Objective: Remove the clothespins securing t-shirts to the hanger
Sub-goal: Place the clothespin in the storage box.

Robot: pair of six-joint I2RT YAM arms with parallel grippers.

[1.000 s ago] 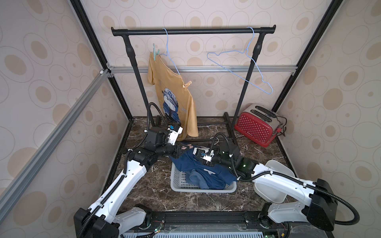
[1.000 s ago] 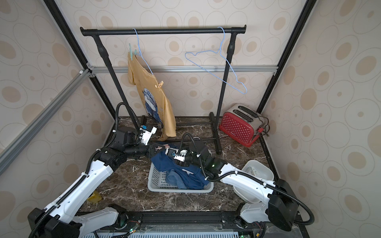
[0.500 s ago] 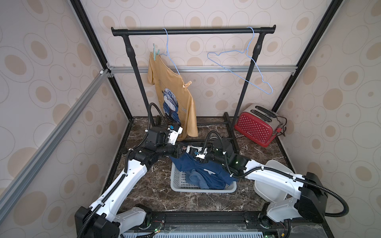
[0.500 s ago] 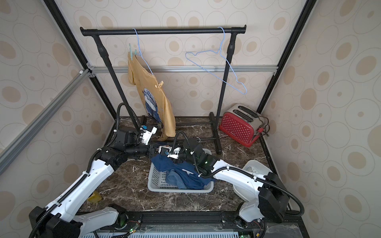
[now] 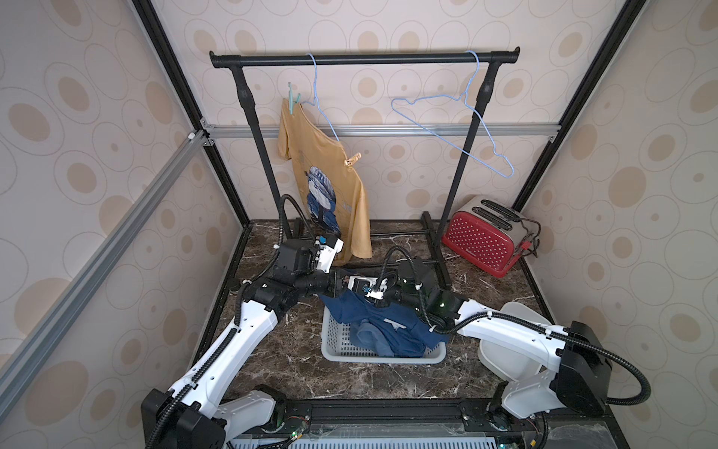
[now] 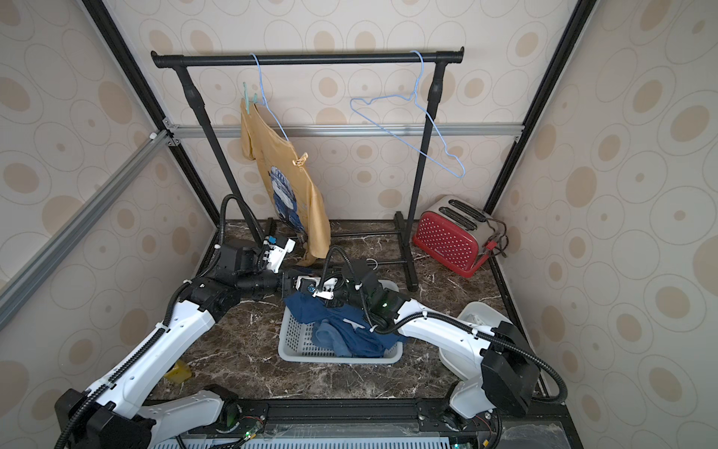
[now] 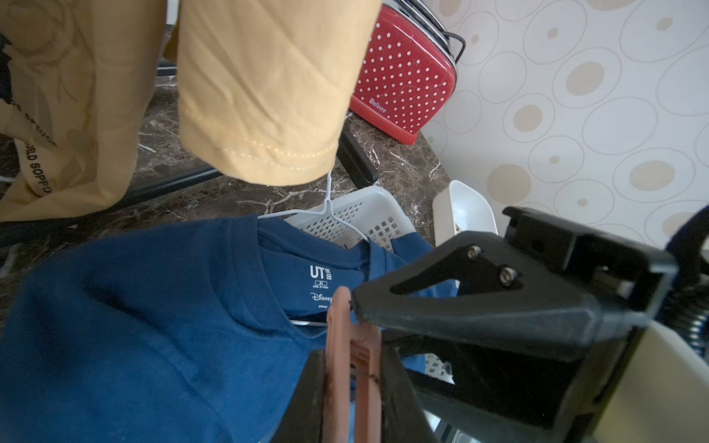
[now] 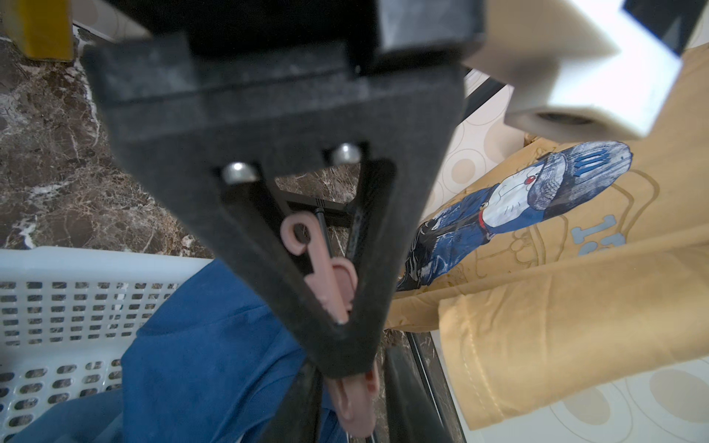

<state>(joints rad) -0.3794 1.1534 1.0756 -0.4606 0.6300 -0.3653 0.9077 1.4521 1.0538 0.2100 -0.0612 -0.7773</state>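
Two arms meet at eleven o'clock of the basket (image 5: 334,344): left gripper (image 7: 351,366) clamps the pinkish clothespin (image 7: 339,326); right gripper (image 5: 349,283) touches it, closure unclear.

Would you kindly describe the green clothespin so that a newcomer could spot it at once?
Start at the black clothes rail at the back and find the blue wire hanger carrying the mustard-yellow t-shirt. The hanger hangs tilted, and the green clothespin sits at its raised end. Its teal-green colour sets it apart from the tan clothespin on the lower shoulder.
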